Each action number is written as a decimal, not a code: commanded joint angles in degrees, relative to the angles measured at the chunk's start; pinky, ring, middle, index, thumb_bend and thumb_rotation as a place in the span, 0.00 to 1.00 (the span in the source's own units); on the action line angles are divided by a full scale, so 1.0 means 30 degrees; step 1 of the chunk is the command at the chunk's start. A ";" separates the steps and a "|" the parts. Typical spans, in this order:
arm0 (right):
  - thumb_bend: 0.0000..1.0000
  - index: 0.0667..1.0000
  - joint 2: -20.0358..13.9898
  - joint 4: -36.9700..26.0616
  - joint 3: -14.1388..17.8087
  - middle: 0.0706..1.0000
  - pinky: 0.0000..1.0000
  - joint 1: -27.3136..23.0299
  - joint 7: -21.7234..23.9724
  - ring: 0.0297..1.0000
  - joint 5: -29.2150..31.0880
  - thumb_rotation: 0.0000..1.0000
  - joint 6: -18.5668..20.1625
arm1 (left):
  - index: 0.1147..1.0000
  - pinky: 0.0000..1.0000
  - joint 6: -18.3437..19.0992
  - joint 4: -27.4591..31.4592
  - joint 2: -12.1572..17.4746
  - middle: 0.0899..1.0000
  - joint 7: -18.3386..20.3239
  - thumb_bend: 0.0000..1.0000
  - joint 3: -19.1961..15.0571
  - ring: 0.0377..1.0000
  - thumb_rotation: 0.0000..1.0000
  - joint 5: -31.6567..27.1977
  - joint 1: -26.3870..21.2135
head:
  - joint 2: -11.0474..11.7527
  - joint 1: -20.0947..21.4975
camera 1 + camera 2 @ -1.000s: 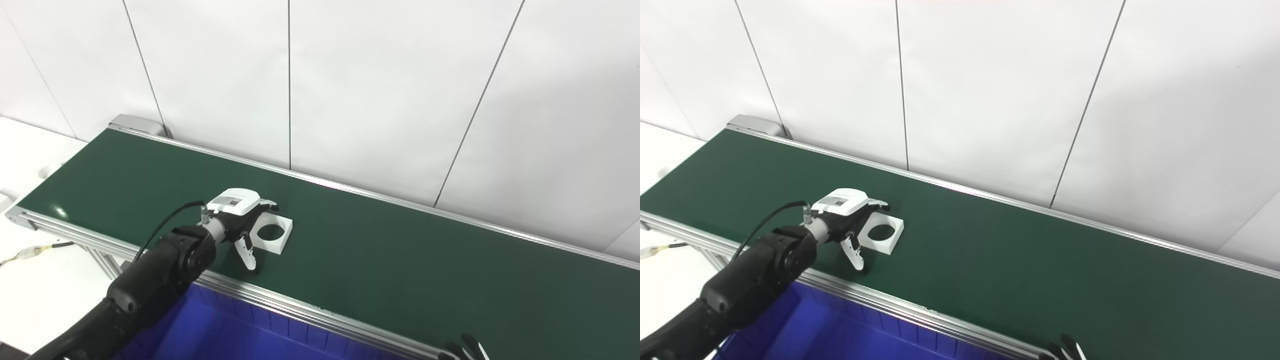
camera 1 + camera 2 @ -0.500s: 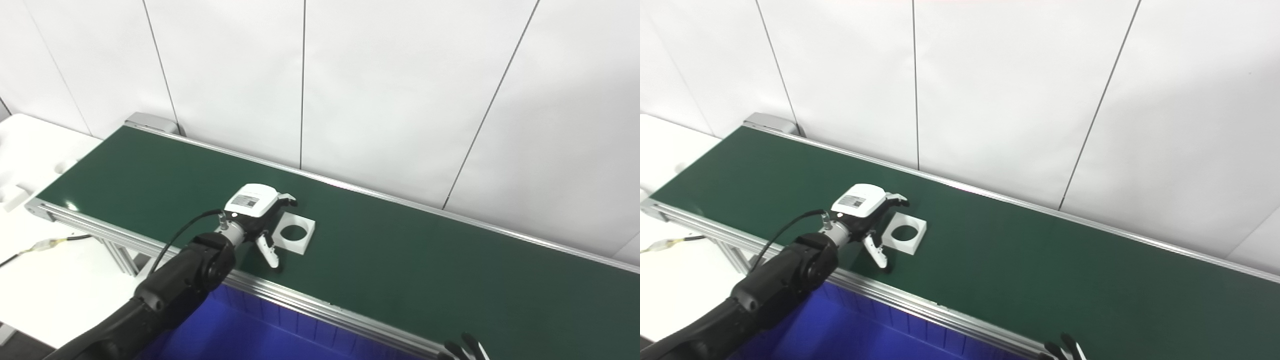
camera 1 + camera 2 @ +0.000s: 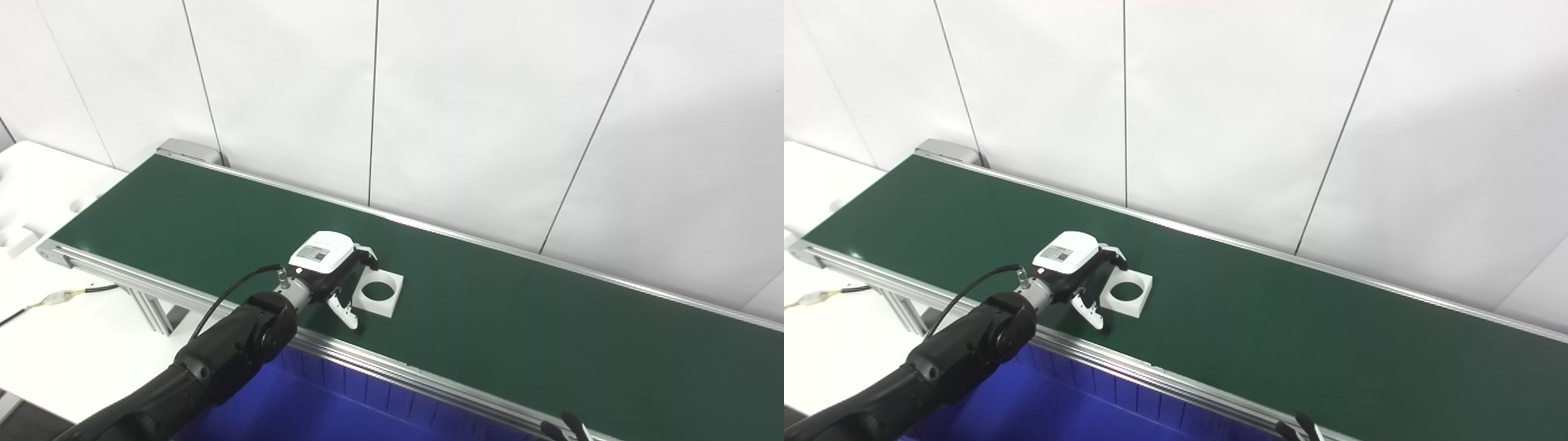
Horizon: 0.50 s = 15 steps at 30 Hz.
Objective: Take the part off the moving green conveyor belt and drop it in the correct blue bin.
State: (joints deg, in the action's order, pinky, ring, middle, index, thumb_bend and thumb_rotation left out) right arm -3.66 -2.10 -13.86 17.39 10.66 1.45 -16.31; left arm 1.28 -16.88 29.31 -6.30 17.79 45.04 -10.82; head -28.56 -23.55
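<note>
1. The part (image 3: 380, 293) lies flat on the belt (image 3: 527, 331), near the belt's front edge and directly to the right of the left hand (image 3: 327, 269).
2. The left hand sits over the part's left edge. Its fingers (image 3: 367, 257) reach past the part's far-left corner, and its thumb (image 3: 344, 311) points down to the belt in front of the part. The fingers and thumb are spread apart and clamp nothing.
3. Contact between the fingers and the part cannot be confirmed.
4. The part is a thin white square plate with one large round hole through its centre. Its surface is matte.
5. The belt is dark green and smooth, with silver metal rails along both long sides.
6. The bin (image 3: 294, 410) is blue with ribbed walls and sits below the front rail.
7. Only the dark fingertips of the right hand (image 3: 566, 429) show at the bottom edge. Its state cannot be told.
</note>
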 commanded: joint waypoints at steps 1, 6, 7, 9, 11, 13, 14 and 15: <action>0.66 0.91 0.0273 -0.0436 -0.0049 0.82 0.69 -0.0114 0.0017 0.77 0.0017 0.55 -0.1073 | 0.46 0.58 0.0553 -0.0221 0.0656 0.41 0.1973 0.52 0.0621 0.50 0.00 0.0306 0.0668 | -0.0041 0.0039; 0.69 0.92 0.0425 -0.0542 -0.0057 0.82 0.69 -0.0001 0.0058 0.78 0.0207 0.55 -0.0933 | 0.44 0.55 0.0822 0.0615 0.0950 0.41 0.3320 0.52 0.0882 0.50 0.00 0.0137 0.0656 | -0.0079 0.0132; 0.69 0.93 0.0443 -0.0534 -0.0064 0.82 0.70 0.0010 0.0049 0.78 0.0159 0.55 -0.0968 | 0.44 0.55 0.0988 0.0839 0.1022 0.41 0.3660 0.52 0.0917 0.50 0.00 0.0155 0.0645 | -0.0102 0.0197; 0.69 0.93 0.0473 -0.0529 -0.0078 0.82 0.69 0.0026 0.0033 0.78 0.0092 0.56 -0.1018 | 0.44 0.59 0.1296 0.1181 0.1096 0.42 0.4130 0.52 0.0919 0.51 0.00 0.0160 0.0627 | -0.0107 0.0250; 0.69 0.93 0.0506 -0.0570 -0.0095 0.82 0.69 0.0049 0.0019 0.78 0.0063 0.56 -0.1021 | 0.44 0.60 0.1482 0.1491 0.1170 0.42 0.4361 0.52 0.0929 0.52 0.00 0.0284 0.0621 | -0.0115 0.0275; 0.69 0.93 0.0537 -0.0623 -0.0110 0.82 0.69 0.0070 -0.0007 0.78 -0.0013 0.56 -0.1019 | 0.44 0.60 0.1491 0.1719 0.1249 0.42 0.4412 0.52 0.0932 0.52 0.00 0.0402 0.0647 | -0.0123 0.0298; 0.68 0.93 0.0539 -0.0609 -0.0115 0.82 0.69 0.0064 -0.0017 0.78 -0.0085 0.56 -0.1091 | 0.45 0.59 0.1466 0.1803 0.1289 0.41 0.4383 0.52 0.0932 0.51 0.00 0.0461 0.0666 | -0.0123 0.0298; 0.68 0.93 0.0530 -0.0595 -0.0121 0.82 0.69 0.0057 0.0001 0.78 -0.0093 0.56 -0.1146 | 0.45 0.59 0.1424 0.1956 0.1347 0.41 0.4354 0.52 0.0925 0.51 0.00 0.0493 0.0698 | -0.0140 0.0307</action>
State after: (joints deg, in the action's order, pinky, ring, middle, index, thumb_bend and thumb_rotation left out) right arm -2.57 -2.12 -13.99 17.71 10.57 1.12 -16.32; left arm 3.75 -9.82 31.45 2.42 19.41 45.01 -11.03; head -28.92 -22.68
